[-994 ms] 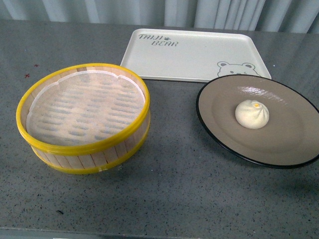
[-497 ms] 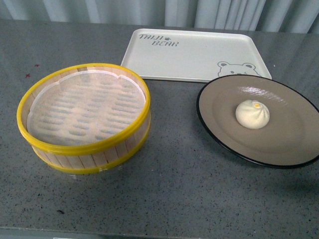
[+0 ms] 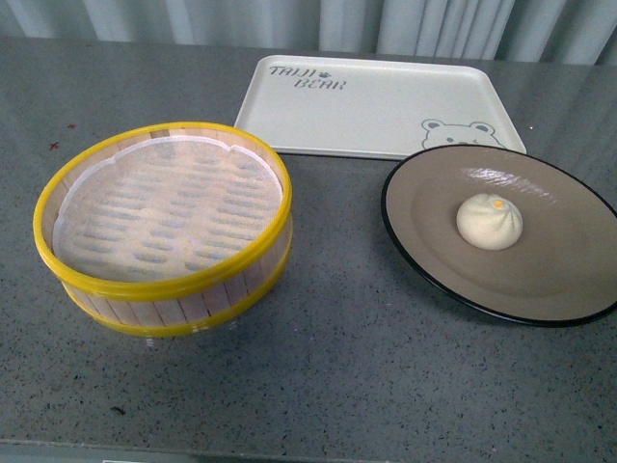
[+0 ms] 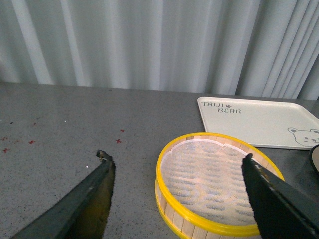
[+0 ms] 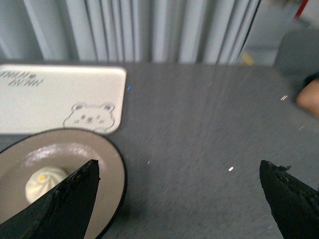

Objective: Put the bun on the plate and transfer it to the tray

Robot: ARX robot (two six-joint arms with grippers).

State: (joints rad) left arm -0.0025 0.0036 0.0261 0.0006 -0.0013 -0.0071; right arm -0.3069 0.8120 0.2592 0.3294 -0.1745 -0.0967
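Right wrist view: right gripper [image 5: 178, 164] spread wide, empty; plate [image 5: 65, 148] with bun [image 5: 44, 180] just beside one finger, this arm nearer.

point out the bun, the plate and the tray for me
bun [image 3: 489, 221], front view, middle of its pleated top
plate [image 3: 424, 212], front view, bare brown inside beside the bun
tray [image 3: 376, 106], front view, bare cream middle

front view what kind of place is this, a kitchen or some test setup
Probably a staged test bench rather than a kitchen: a grey speckled table, a pale curtain backdrop, and only a bamboo steamer, a plate with one bun and a tray.
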